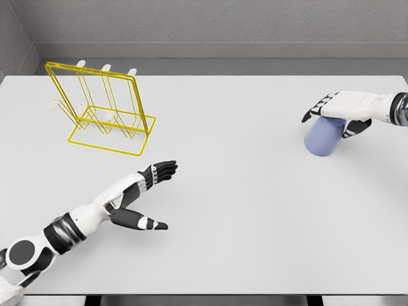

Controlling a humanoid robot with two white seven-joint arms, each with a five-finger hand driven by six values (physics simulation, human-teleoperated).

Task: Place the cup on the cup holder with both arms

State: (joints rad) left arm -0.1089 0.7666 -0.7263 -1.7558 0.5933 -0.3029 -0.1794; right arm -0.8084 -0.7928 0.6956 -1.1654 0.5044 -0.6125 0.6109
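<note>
Presently the right hand (338, 109) reaches around a smooth, pale blue cup (324, 136) from above at the right side of the table (242, 210), its fingers not yet curled over the tilted cylinder. The left hand (150, 191) hovers open, fingers spread, near the front left. A yellow wire holder (102, 108) with white pegs stands far left on the matte white top, grey walls behind.

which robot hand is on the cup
The right robot hand, at the table's right side, is at the blue cup, its fingers not yet closed round it. The left robot hand hangs open and empty, below the yellow rack.
</note>
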